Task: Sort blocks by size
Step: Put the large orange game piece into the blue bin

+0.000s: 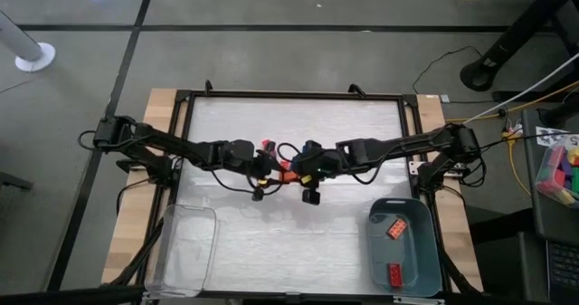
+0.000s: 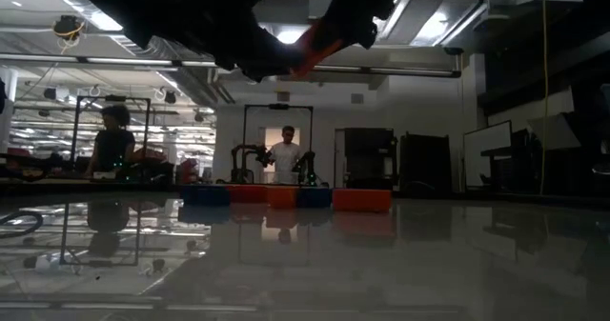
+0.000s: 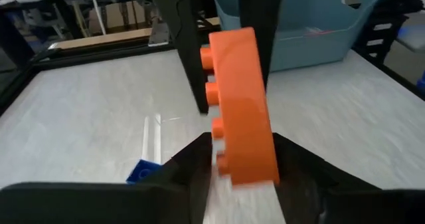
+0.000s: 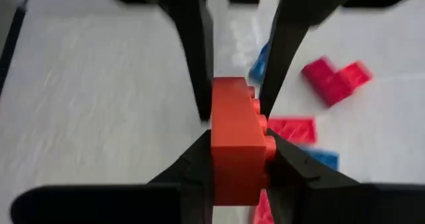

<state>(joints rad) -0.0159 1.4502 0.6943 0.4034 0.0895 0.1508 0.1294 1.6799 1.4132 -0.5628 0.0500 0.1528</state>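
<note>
A long orange brick (image 1: 287, 171) hangs above the table's middle between my two grippers. My left gripper (image 1: 274, 167) comes from the table's left and my right gripper (image 1: 300, 167) from its right, and only my right gripper is shut on the brick; my left is opening. In the left wrist view the brick (image 3: 242, 104) stands on end; it also shows in the right wrist view (image 4: 236, 137). Red bricks (image 4: 335, 78) and blue bricks (image 4: 322, 159) lie flat on the table below. Another red brick (image 1: 268, 145) lies just beyond my left gripper. My left gripper is letting go of one end of the orange brick (image 3: 249, 167), its two fingers opening around it, one finger (image 3: 196, 171) by the studded face and one by the smooth underside. It comes level from the table's left. The brick is lifted clear of the table. My right gripper pinches the brick's other end (image 4: 232, 174) between its two fingers, one finger (image 4: 282, 164) on the studded side. It comes slanting down from the table's right, facing my left gripper. The brick sits clear of the table, in line with both grippers.
A clear tub (image 1: 185, 246) stands at the near left. A grey-blue bin (image 1: 421, 260) at the near right holds two orange-red bricks (image 1: 396, 228). A box of mixed coloured bricks (image 1: 561, 169) sits off the table to the right. People stand in the room behind.
</note>
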